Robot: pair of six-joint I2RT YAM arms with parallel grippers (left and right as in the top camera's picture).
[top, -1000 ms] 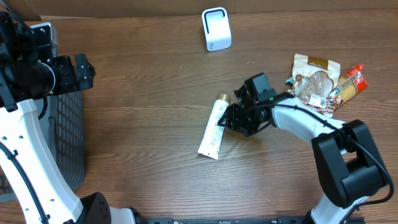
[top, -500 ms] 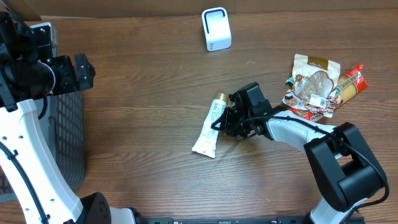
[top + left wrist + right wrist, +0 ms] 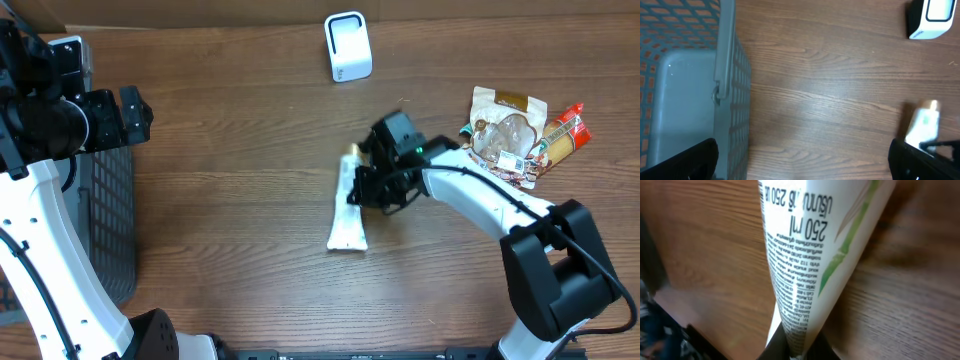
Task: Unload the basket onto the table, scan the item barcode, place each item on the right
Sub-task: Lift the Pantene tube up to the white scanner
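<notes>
The right claw (image 3: pixel 365 188) clenches the tube (image 3: pixel 347 218).
Looks soft, light, slick; pinch near the stiffer cap (image 3: pixel 933 105). The left claw (image 3: pixel 133 112) hangs released.

Overhead view: even, diffuse light from above on the wooden table (image 3: pixel 240 230); shadows soft and short, darkest under the right gripper (image 3: pixel 362 190) beside the white tube (image 3: pixel 346 225); focus sharp except for the motion-blurred right gripper and tube. Left wrist view: slightly soft, the basket (image 3: pixel 727 75) wall pale and hazy. Right wrist view: tube print crisp mid-frame; wood grain at right and the lower-left corner blurred, dim.
</notes>
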